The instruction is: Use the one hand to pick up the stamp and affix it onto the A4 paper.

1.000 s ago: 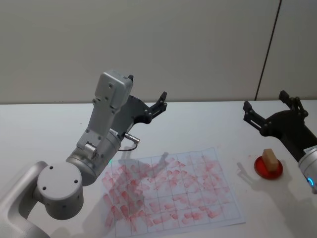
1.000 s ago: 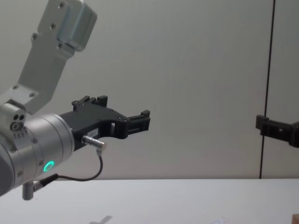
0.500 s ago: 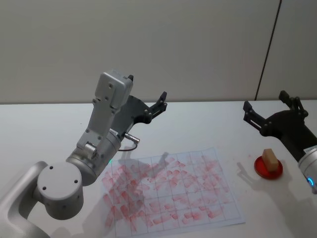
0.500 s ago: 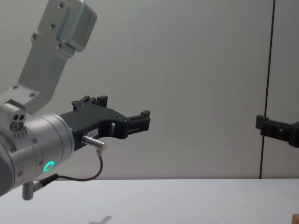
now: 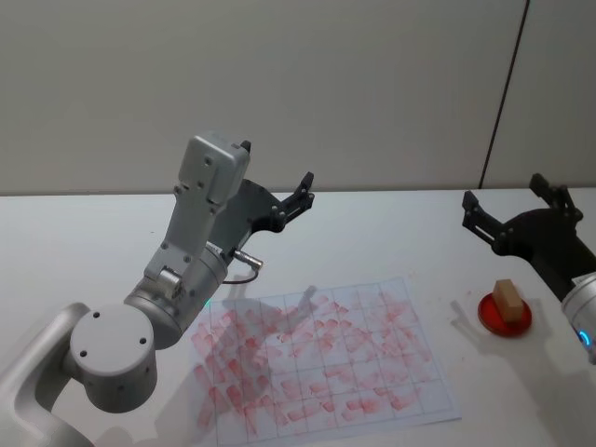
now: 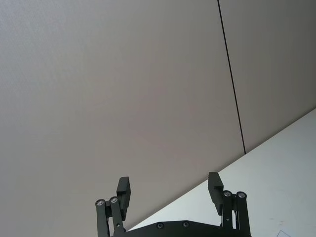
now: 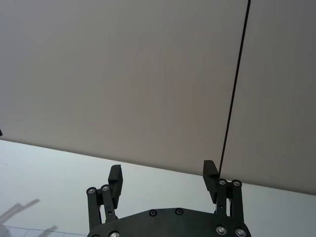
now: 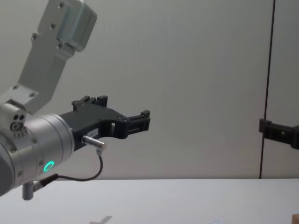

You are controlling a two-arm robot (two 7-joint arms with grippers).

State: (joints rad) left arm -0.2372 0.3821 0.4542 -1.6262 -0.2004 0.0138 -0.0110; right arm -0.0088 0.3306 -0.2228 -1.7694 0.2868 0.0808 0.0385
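The stamp stands on a round red ink pad, near the right side of the A4 paper and not touching it. The hand, which is the right gripper, hangs in the air behind the pad. Its two fingers are spread wide and hold nothing. The paper lies flat on the white table, full of red prints. The left gripper is raised behind the paper's left part, also spread apart.

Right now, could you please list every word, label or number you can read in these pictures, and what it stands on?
No text can be read.
White label on the black left gripper: too small.
Red marks on the white gridded A4 paper: smeared blotches, no legible characters.
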